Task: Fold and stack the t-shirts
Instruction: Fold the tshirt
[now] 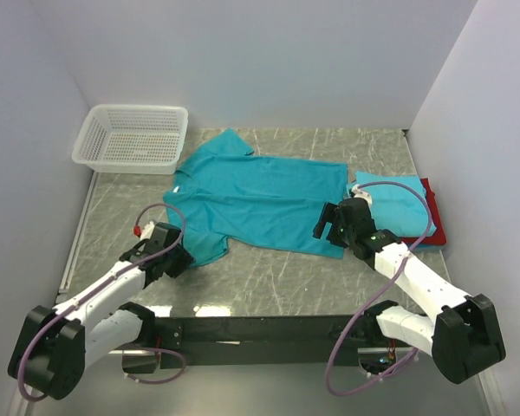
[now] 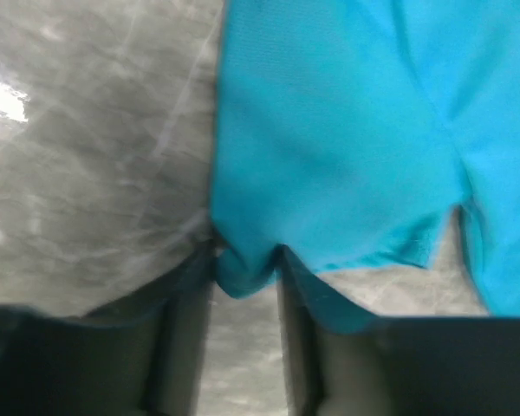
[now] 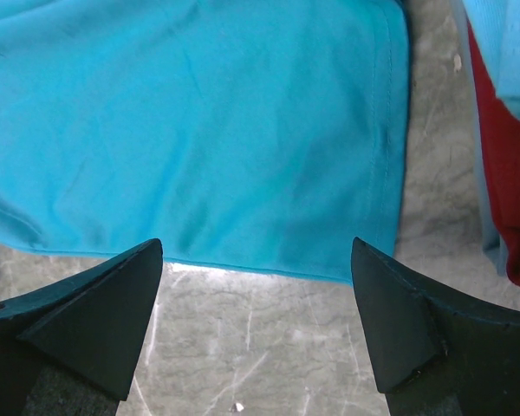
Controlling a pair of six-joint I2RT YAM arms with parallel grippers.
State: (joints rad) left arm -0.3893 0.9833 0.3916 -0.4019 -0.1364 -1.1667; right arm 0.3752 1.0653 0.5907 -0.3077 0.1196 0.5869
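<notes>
**Item 1.** Left gripper (image 2: 247, 264), near-left of the grey marbled tabletop (image 1: 269, 282). Its jaws are drawn narrow. The two dark fingers (image 2: 178, 347) pinch a small bunched fold at the edge of the near sleeve, and cloth touches both tips.

**Item 2.** Right gripper (image 3: 256, 243), near-right of centre. Its jaws are spread wide and hold nothing. It hangs over the near corner of the shirt's hem, with one black finger (image 3: 95, 316) on each side of the view. Bare tabletop shows below the hem line.

**Item 3.** Teal short-sleeved cloth t-shirt (image 1: 260, 195), one piece, unfolded. It lies flat and sideways across the middle of the tabletop, collar to the left and hem to the right. One sleeve points toward the arms, the other toward the back wall.

**Item 4.** Folded light-blue t-shirt (image 1: 397, 201), a flat rectangle at the right side of the table. It lies on top of item 5 and just beside the teal hem. The right wrist view shows a strip of tabletop between them.

**Item 5.** Folded red t-shirt (image 1: 433, 227), a flat rectangle under item 4. Its right and near edges show past the light-blue one.

**Item 6.** White plastic mesh basket (image 1: 134, 137), rectangular and upright. It stands at the far-left corner against the left wall, near the teal collar and far sleeve.
</notes>
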